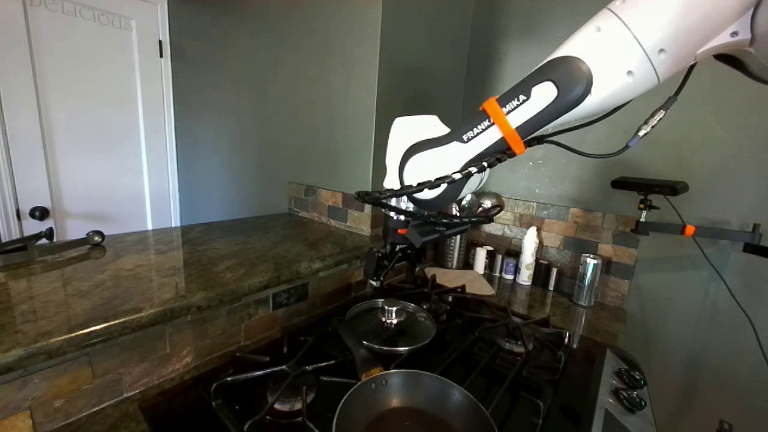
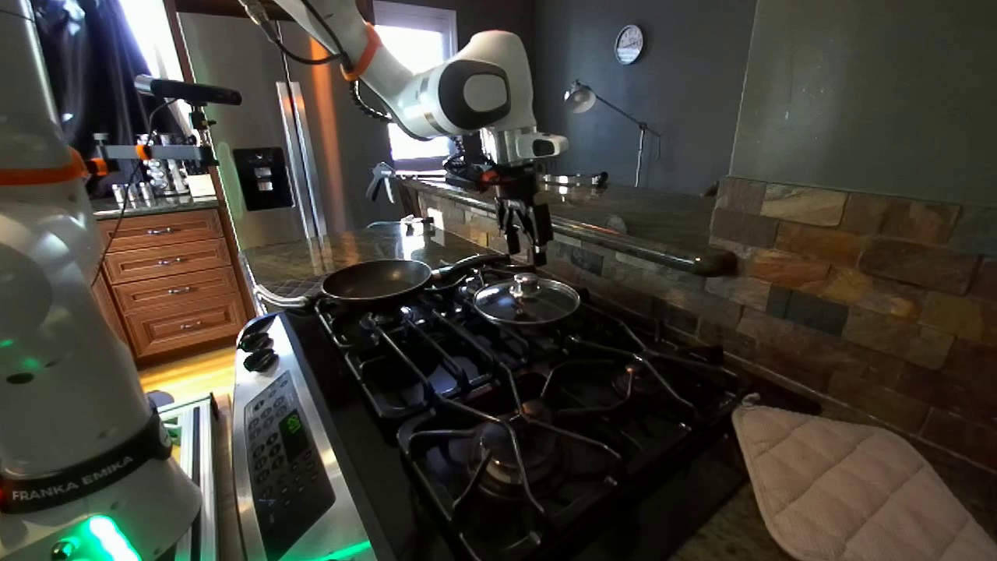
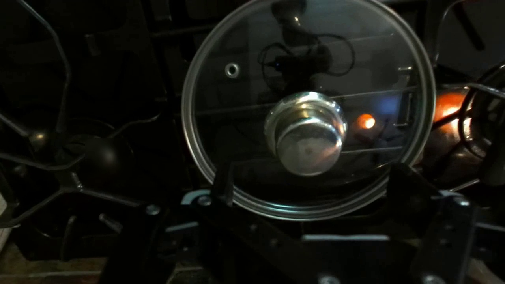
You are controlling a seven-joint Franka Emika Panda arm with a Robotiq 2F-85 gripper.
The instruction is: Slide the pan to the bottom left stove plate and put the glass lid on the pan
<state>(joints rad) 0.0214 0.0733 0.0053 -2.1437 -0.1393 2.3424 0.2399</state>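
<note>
I have the tool (image 3: 311, 181) standing wide over the glass lid (image 3: 307, 85), its fingers (image 3: 404, 187) crossing the lid's edge in my wrist view. The lid lies knob (image 3: 309, 148) up on the surface (image 2: 374, 452), a gas stove. Near it, in both exterior views, I see the pan (image 2: 378, 280), its handle (image 1: 364, 358) running close by the lid. Well apart, in an exterior view, I make out a stove plate (image 2: 501, 452) and a quilted potholder (image 2: 857, 479).

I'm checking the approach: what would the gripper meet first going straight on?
Likely the metal knob of the glass lid, below the open gripper in both exterior views; depth is uncertain.
</note>
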